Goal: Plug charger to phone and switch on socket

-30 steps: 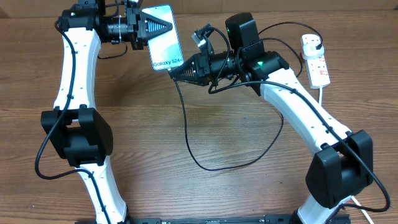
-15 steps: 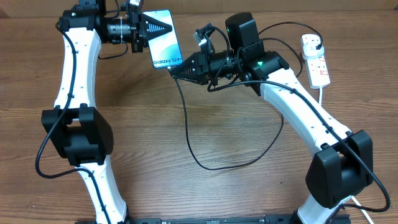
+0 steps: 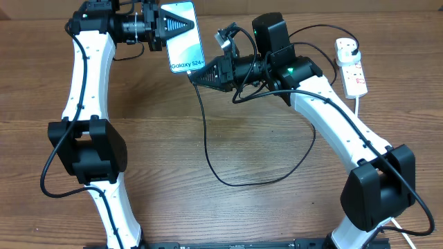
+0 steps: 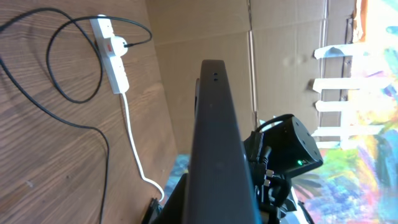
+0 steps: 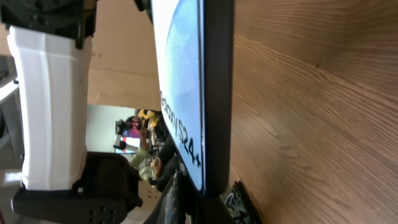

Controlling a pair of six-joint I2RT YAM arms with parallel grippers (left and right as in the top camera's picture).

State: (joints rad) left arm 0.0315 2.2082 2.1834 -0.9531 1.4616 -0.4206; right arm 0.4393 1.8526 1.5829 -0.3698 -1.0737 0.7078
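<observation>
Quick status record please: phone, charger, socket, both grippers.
phone: screen up, held at its top end
left gripper: shut on phone
right gripper: shut on charger tip at phone's bottom edge
charger: cable loops over table; tip seated or not, cannot tell
socket: far right, black plug in; switch state unclear

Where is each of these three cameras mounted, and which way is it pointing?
Overhead: above the table, looking straight down at both arms, phone, charger and socket.
Left wrist: on the left arm, sighting along the phone's black edge toward the socket; the right arm's dark body shows.
Right wrist: on the right arm, facing the phone's screen; the left arm's white link shows.
Shared: all see the phone.
</observation>
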